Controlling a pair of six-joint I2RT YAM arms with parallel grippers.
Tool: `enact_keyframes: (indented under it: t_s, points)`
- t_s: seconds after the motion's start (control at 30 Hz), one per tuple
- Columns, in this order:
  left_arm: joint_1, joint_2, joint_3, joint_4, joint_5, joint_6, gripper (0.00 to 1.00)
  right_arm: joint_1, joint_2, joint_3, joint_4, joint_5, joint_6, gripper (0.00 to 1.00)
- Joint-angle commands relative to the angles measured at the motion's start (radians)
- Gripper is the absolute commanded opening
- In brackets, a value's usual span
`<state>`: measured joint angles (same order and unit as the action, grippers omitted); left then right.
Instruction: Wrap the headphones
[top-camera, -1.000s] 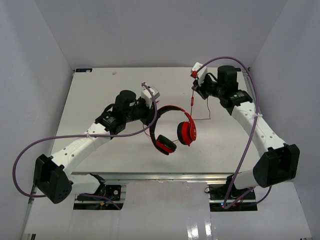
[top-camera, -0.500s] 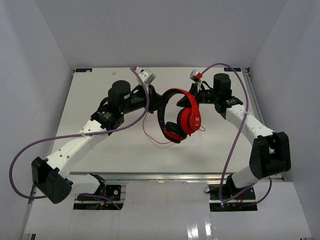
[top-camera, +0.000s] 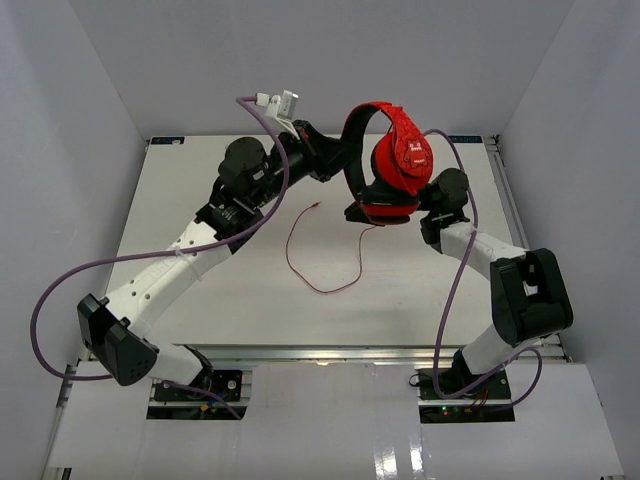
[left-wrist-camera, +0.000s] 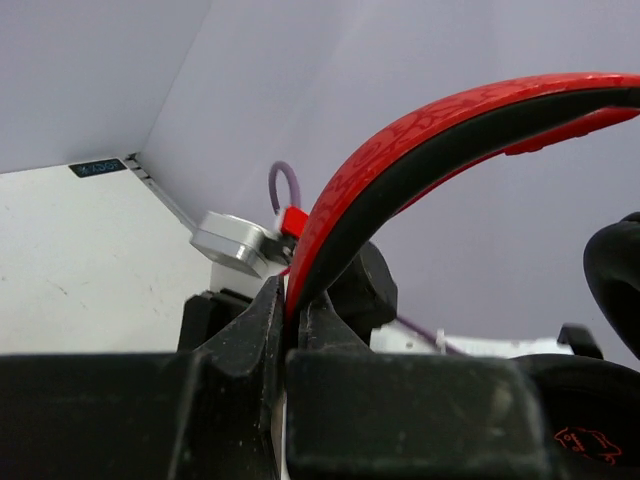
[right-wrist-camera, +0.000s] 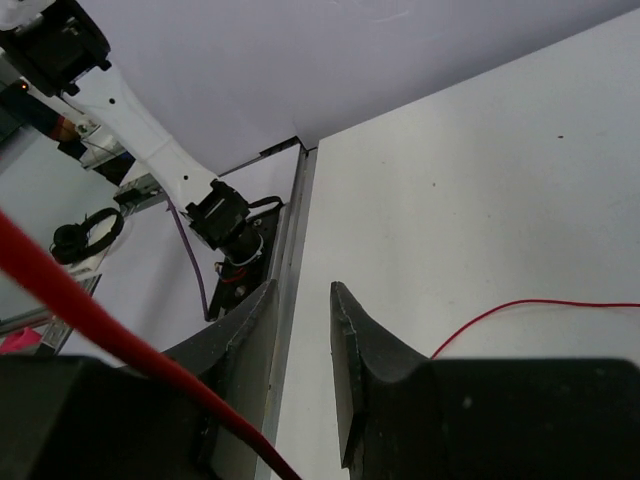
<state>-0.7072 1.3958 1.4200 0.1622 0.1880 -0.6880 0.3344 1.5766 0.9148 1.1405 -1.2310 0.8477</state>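
Top external view shows the headphones (top-camera: 398, 158) held up in the air above the far part of the table (top-camera: 180, 200), between the two arms. The left gripper (top-camera: 333, 160) is clamped on the headband, and the ear cups hang to its right, just in front of the right arm's wrist. The thin red cord (top-camera: 322, 287) drops from the lower ear cup and lies in a loose loop on the table, its free end near the left arm.

In the left wrist view the two black fingers (left-wrist-camera: 262, 320) press tight on the red and black headband (left-wrist-camera: 450, 130), which arches away to the upper right.

In the right wrist view the right gripper (right-wrist-camera: 303, 300) stands narrowly apart with nothing between its fingers. One stretch of cord crosses close in front of its left finger, and another lies on the table to the right.
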Motion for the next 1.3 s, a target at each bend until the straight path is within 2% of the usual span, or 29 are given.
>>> enact_keyframes:
  t_s: [0.0, 0.17, 0.33, 0.43, 0.6, 0.67, 0.73, 0.83, 0.9, 0.93, 0.97, 1.03, 1.13, 1.27]
  points:
    - [-0.005, -0.006, 0.030, 0.093, -0.315, -0.212, 0.00, 0.022, -0.025, -0.064, 0.210, 0.036, 0.118, 0.34]
    - [-0.014, 0.009, 0.041, 0.060, -0.539, -0.334, 0.00, 0.092, 0.009, -0.104, 0.399, 0.078, 0.235, 0.30]
    - [-0.015, -0.004, 0.067, -0.022, -0.739, -0.374, 0.00, 0.127, -0.029, -0.142, 0.361, 0.098, 0.170, 0.15]
    - [-0.015, -0.003, 0.096, -0.094, -0.877, -0.360, 0.00, 0.129, -0.071, -0.174, 0.237, 0.115, 0.060, 0.08]
    - [-0.009, 0.012, 0.109, -0.111, -1.041, -0.199, 0.00, 0.134, -0.185, -0.168, -0.105, 0.141, -0.219, 0.08]
    - [-0.005, 0.027, 0.119, -0.101, -1.088, -0.117, 0.00, 0.155, -0.234, -0.141, -0.392, 0.162, -0.389, 0.08]
    - [-0.001, 0.050, 0.129, -0.079, -1.139, 0.031, 0.00, 0.176, -0.291, -0.115, -0.576, 0.219, -0.601, 0.08]
    - [0.011, 0.087, 0.107, -0.019, -1.207, 0.194, 0.00, 0.219, -0.341, -0.032, -0.913, 0.310, -0.805, 0.08]
    - [0.019, 0.118, 0.085, 0.104, -1.225, 0.423, 0.00, 0.255, -0.370, 0.051, -1.075, 0.452, -1.010, 0.08]
    - [0.024, 0.139, 0.076, 0.117, -1.222, 0.497, 0.00, 0.271, -0.382, 0.108, -1.180, 0.540, -1.100, 0.08]
    - [0.027, 0.153, 0.066, 0.115, -1.220, 0.565, 0.00, 0.288, -0.394, 0.150, -1.291, 0.646, -1.198, 0.08]
    - [0.029, 0.171, 0.042, 0.091, -1.189, 0.629, 0.00, 0.317, -0.403, 0.231, -1.404, 0.796, -1.319, 0.08]
    - [0.028, 0.185, -0.017, 0.021, -1.091, 0.665, 0.00, 0.370, -0.418, 0.309, -1.466, 1.096, -1.490, 0.08]
    - [0.019, 0.150, -0.117, -0.064, -0.909, 0.683, 0.00, 0.407, -0.428, 0.297, -1.374, 1.372, -1.707, 0.08]
